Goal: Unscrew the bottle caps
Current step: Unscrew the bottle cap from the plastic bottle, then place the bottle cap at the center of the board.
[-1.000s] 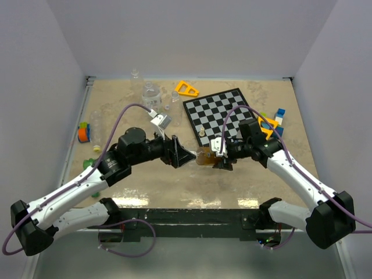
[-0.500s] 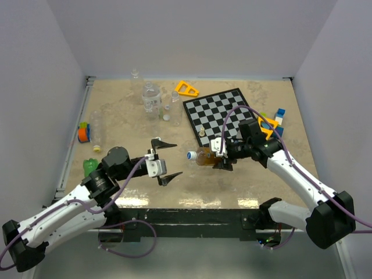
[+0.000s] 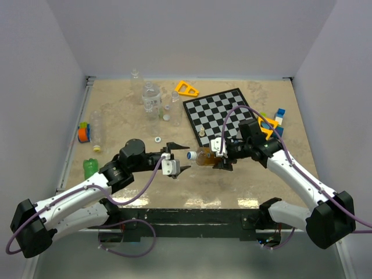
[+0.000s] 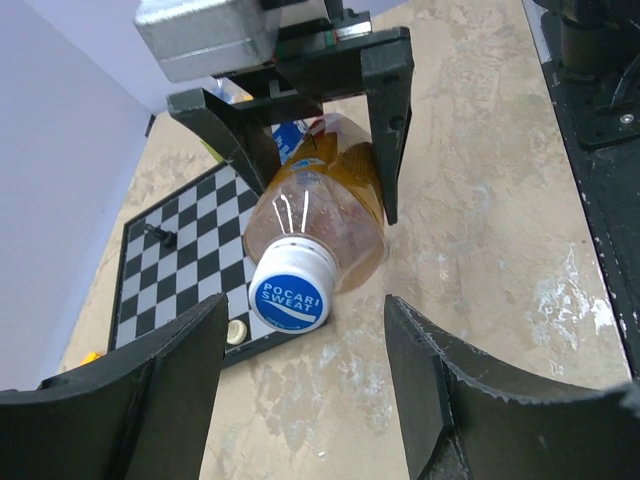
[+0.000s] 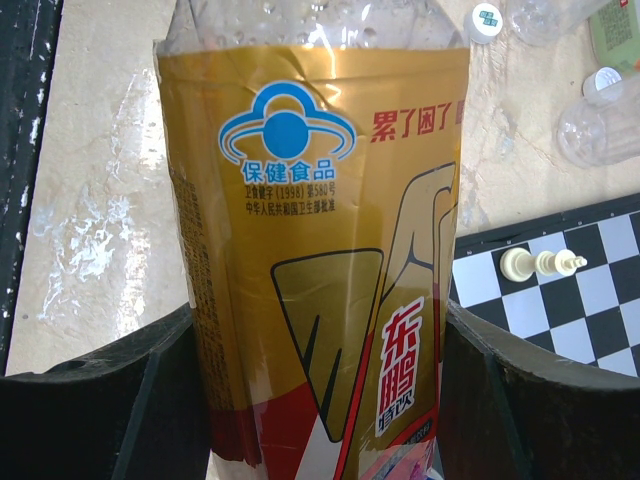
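Right gripper (image 3: 219,154) clamps amber bottle (image 3: 204,156) at mid-label, lying horizontal, blue cap (image 4: 291,297) pointing to 9 o'clock. Left gripper (image 3: 186,157) is part-open and empty, its jaws flanking the cap. The bottle is probably light, thin-walled and crushable; best hold is the cap's rim.

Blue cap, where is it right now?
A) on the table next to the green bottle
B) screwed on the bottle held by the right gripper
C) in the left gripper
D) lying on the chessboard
B: the blue cap sits on the neck of the amber bottle clamped in the right gripper. The left gripper is open on either side of the cap, not touching it.
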Action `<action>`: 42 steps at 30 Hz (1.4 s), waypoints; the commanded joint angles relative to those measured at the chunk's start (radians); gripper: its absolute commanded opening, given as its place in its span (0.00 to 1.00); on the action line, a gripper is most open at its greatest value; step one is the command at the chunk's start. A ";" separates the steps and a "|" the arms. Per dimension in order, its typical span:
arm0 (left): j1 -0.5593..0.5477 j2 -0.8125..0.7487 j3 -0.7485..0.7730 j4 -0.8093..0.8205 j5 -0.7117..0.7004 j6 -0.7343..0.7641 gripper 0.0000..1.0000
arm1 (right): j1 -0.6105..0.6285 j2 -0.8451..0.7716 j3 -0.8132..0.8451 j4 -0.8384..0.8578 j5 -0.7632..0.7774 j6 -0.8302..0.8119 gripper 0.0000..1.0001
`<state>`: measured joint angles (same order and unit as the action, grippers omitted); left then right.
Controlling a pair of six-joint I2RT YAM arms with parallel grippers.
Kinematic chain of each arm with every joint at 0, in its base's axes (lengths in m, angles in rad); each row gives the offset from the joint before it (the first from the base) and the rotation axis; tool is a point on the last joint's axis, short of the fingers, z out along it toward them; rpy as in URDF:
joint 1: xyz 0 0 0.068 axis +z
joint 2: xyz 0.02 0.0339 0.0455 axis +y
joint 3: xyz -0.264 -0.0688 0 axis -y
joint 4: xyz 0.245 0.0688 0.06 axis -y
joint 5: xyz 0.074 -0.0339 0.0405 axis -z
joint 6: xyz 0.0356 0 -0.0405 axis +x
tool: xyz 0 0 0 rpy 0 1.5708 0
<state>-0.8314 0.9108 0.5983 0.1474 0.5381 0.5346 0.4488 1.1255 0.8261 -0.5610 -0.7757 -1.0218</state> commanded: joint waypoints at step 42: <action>0.003 0.139 0.523 -0.506 -0.472 -1.052 0.00 | -0.001 -0.010 -0.001 0.009 -0.002 -0.003 0.06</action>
<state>-0.8268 1.0981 1.1385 -0.3550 0.1410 -0.4911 0.4450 1.1255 0.8257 -0.5571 -0.7746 -1.0191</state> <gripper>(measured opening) 0.377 0.710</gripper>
